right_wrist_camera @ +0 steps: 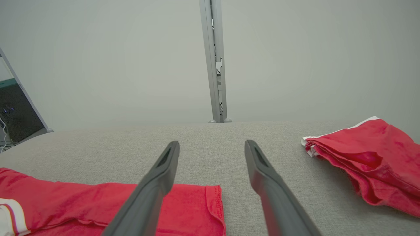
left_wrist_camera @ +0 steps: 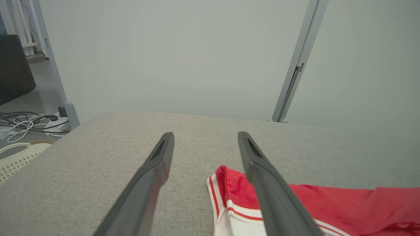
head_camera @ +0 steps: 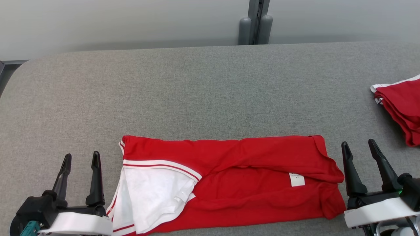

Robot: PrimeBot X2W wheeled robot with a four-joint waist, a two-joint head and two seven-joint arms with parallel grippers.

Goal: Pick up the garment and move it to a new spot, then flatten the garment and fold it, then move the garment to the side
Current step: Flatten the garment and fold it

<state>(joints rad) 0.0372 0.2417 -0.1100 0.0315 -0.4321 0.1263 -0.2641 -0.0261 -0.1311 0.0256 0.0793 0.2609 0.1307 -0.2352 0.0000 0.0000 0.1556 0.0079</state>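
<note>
The left pincer [head_camera: 82,154] sits at the lower left of the head view with its two dark fingers apart and holding nothing, tips pointing up the frame over bare grey table [head_camera: 197,91]. The right pincer [head_camera: 357,142] sits at the lower right, its fingers likewise spread and empty. Between them, along the lower middle of the frame, lies the red garment [head_camera: 249,170], spread as a long band from side to side, with its upper edge folded down over itself in a loose crease. Its left end lies just beside the left pincer's inner finger, and there a white panel [head_camera: 151,193] edged with red and white stripes is turned open. In the left wrist view, that striped corner shows just behind the right-hand finger. The garment's right end is rumpled and close to the right pincer's inner finger. A small white label [head_camera: 297,179] shows on the red cloth near that end. At the right edge of the head view, well apart from the garment and farther up the frame, lies a second pile of red cloth [head_camera: 402,105] with a white trim, cut off by the border. A grey post [head_camera: 255,23] stands behind the far edge of the table at upper middle, against a pale wall. The left wrist view shows cables [left_wrist_camera: 23,124] on the floor at its left edge.
</note>
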